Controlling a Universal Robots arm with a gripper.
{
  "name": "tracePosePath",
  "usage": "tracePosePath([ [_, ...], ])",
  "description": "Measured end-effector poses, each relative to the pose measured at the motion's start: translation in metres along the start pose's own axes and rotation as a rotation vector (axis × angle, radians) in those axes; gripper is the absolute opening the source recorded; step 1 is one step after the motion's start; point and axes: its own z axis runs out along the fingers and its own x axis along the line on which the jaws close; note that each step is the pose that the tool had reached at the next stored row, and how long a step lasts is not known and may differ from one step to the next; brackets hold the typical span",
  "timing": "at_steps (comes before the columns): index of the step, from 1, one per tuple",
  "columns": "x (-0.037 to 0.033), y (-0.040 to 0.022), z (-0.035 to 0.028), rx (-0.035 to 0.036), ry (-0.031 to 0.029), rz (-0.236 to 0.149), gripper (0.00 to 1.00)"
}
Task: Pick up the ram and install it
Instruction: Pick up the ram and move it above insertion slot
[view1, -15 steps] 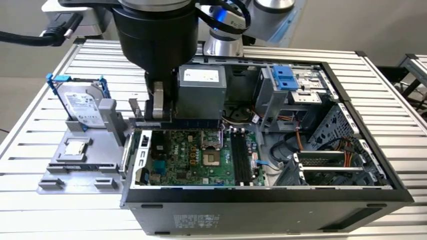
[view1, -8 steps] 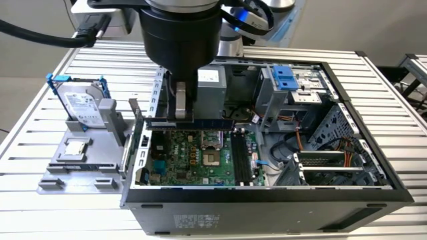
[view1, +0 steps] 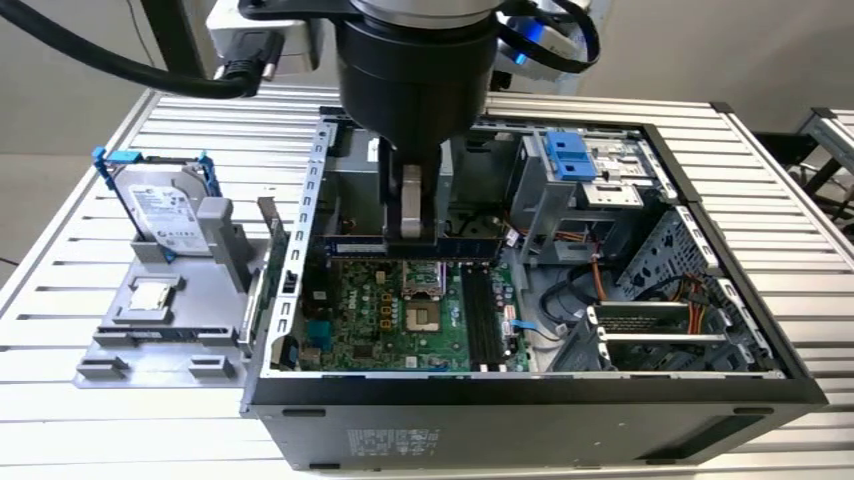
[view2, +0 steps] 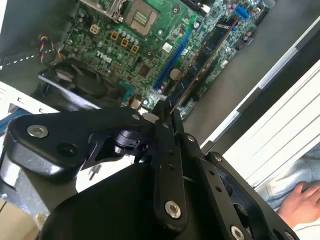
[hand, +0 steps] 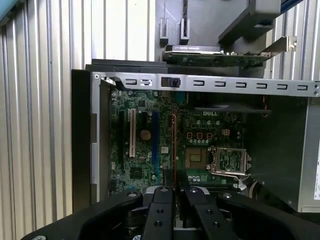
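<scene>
My gripper (view1: 412, 236) hangs above the open computer case and is shut on the ram (view1: 467, 243), a thin dark stick. The ram is held level, lengthwise across the exterior view, above the far part of the green motherboard (view1: 360, 320). It hovers just beyond the open processor socket (view1: 424, 320). In the second wrist view the ram (view2: 202, 60) runs out from the gripper (view2: 167, 107) over the board. In the first wrist view the ram (hand: 174, 150) shows edge-on above the gripper (hand: 174, 189). Long black slots (view1: 487, 320) lie on the board towards the exterior view's right.
The metal case walls (view1: 314, 200) and drive bays (view1: 587, 170) ring the board. A grey holder (view1: 220, 260) at the exterior view's left carries a silver hard drive in a blue frame (view1: 167, 205) and a small square chip (view1: 151, 295). A person's hand (view2: 300, 197) rests beside the table.
</scene>
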Motion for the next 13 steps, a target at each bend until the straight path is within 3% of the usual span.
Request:
tracePosePath([
  [13, 0.0002, -0.0450, -0.0006, 0.0000, 0.0000, 0.000, 0.00],
])
